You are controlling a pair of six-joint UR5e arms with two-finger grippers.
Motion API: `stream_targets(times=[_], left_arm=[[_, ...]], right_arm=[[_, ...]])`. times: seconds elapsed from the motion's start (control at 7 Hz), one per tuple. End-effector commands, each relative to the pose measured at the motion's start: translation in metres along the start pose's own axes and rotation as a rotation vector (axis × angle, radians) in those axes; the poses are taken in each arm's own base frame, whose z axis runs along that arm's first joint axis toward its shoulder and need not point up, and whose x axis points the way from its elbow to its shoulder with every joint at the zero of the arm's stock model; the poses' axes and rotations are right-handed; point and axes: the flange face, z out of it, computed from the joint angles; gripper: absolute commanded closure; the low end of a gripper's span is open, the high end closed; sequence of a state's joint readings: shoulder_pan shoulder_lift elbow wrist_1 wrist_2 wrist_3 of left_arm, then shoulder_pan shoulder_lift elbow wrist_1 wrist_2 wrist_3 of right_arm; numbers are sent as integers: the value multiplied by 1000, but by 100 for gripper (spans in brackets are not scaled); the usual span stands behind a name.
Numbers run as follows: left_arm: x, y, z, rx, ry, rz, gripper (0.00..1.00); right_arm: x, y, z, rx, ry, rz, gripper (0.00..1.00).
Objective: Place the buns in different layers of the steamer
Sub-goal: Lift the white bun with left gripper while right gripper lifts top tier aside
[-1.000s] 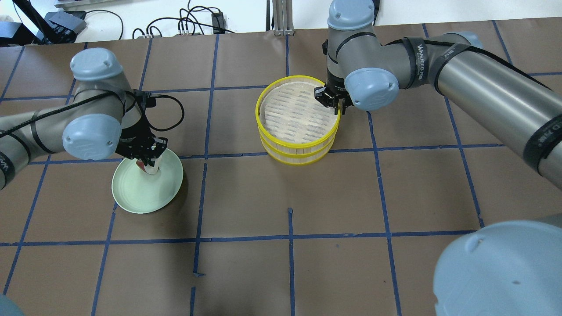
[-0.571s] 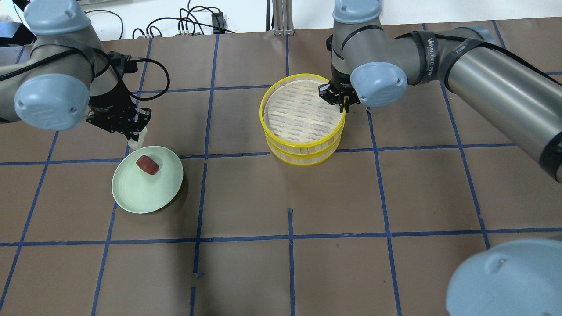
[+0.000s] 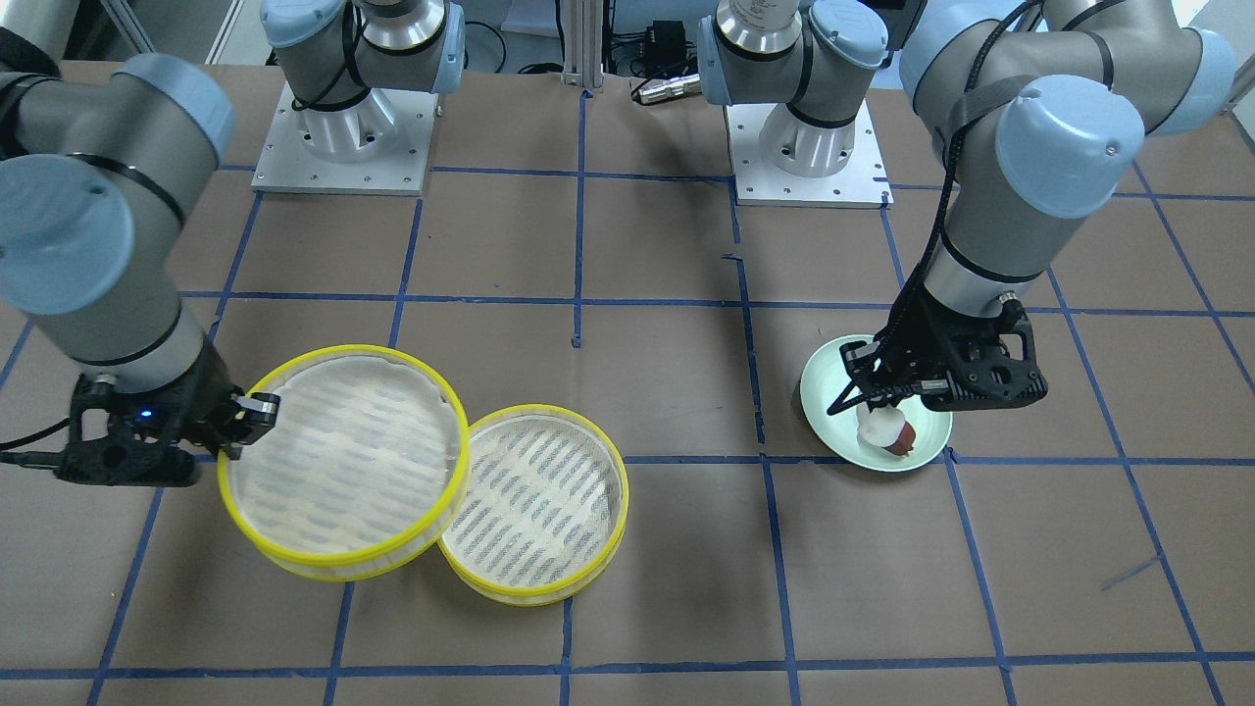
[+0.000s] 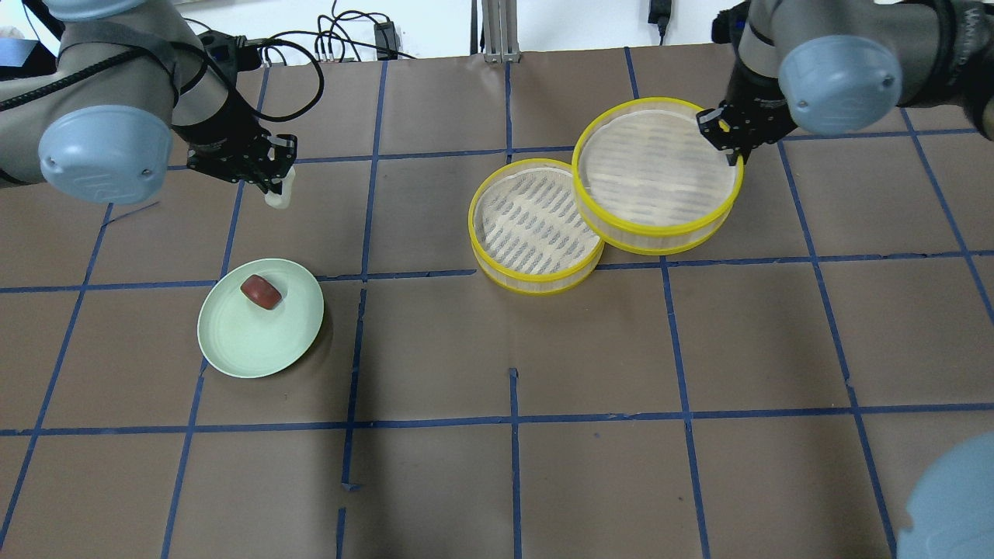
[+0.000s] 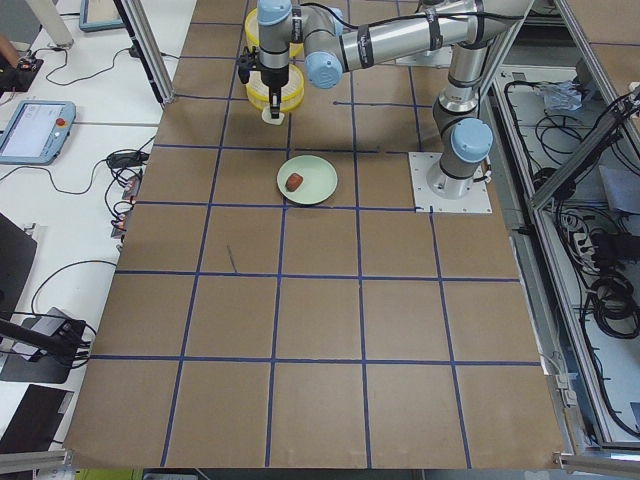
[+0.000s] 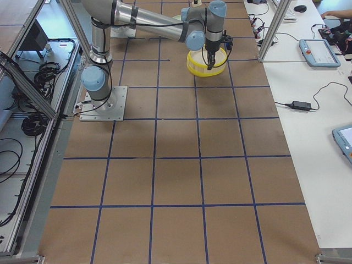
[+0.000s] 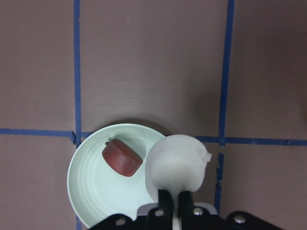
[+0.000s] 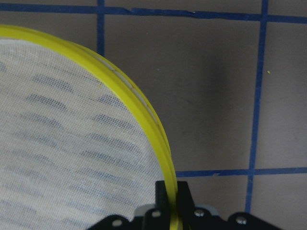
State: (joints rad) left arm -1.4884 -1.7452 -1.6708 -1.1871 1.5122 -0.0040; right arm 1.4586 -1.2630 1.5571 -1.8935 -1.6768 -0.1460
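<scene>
Currently I am holding the white bun point(image 7: 178, 165) clamped in the left claw point(image 4: 278, 183), raised above the bench point(image 4: 497, 466) and clear of the pale green plate point(image 4: 233, 349), where the reddish-brown bun point(image 4: 262, 291) is lying. The right claw point(image 4: 730, 149) is pinching the upper steamer layer point(image 4: 656, 175) by its rim, holding it aside over the lower layer's point(image 4: 536, 225) edge. I judge this is keeping the lower mesh open for the white bun.

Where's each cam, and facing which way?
Front: across table, facing robot; bases, both arms.
Overhead: behind robot, facing forward-down; both arms.
Left side: table's left end; left arm near.
Right side: table's right end; right arm near.
Left wrist: down past white bun in left claw onto plate.
Right wrist: down on held tray in right claw.
Shared: front and overhead both show lower tray.
</scene>
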Motion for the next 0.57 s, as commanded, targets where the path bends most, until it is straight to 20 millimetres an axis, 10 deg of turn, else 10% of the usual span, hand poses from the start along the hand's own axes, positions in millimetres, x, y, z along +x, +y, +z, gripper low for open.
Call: stream_targets(times=[0.0, 0.43], left_arm=[[88, -5, -7, 70, 182, -62, 92], [219, -8, 66, 99, 256, -251, 92]], right_arm=[[60, -6, 29, -45, 17, 9, 89], [79, -9, 46, -58, 27, 15, 90]])
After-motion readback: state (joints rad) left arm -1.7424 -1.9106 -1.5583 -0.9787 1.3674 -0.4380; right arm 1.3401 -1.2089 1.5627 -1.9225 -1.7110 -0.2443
